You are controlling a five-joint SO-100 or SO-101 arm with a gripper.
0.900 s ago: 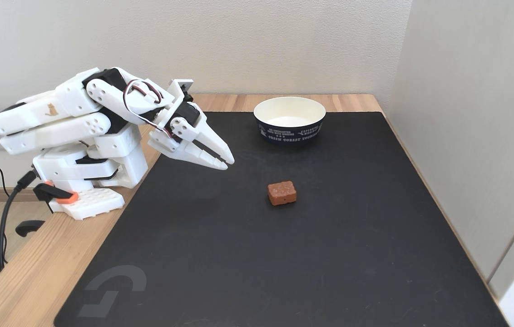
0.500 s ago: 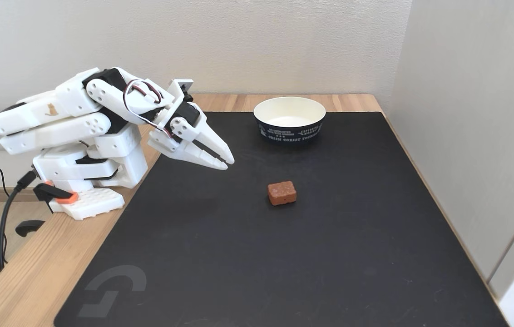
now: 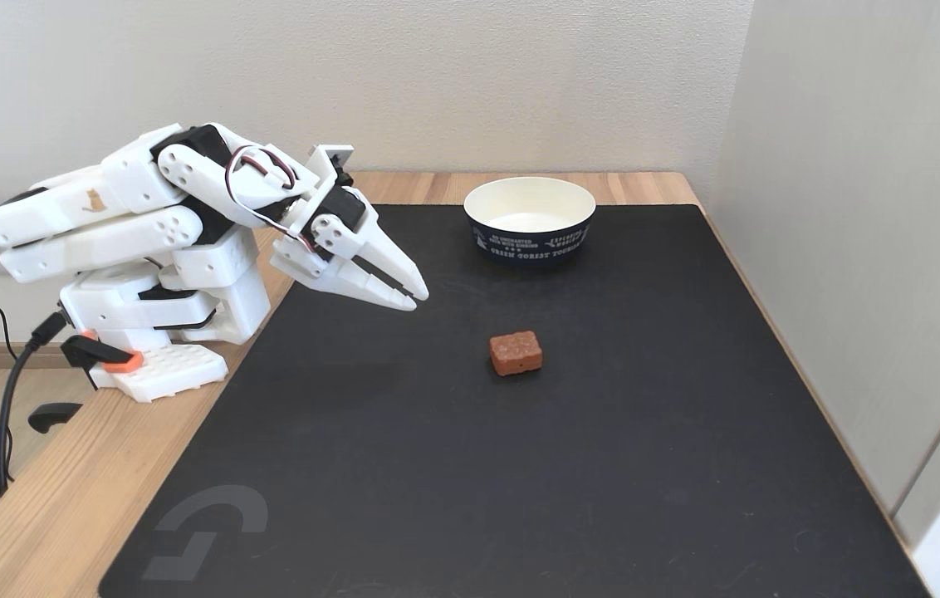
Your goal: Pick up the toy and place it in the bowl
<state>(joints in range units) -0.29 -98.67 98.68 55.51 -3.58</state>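
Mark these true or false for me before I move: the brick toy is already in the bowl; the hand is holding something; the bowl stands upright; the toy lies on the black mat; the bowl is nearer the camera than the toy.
1. The small reddish-brown brick-like toy is in the round navy paper bowl. False: the bowl holds nothing.
2. The white two-finger hand holds something. False: it holds nothing and hangs apart from the toy.
3. The bowl stands upright. True.
4. The toy lies on the black mat. True.
5. The bowl is nearer the camera. False: it stands behind the toy.
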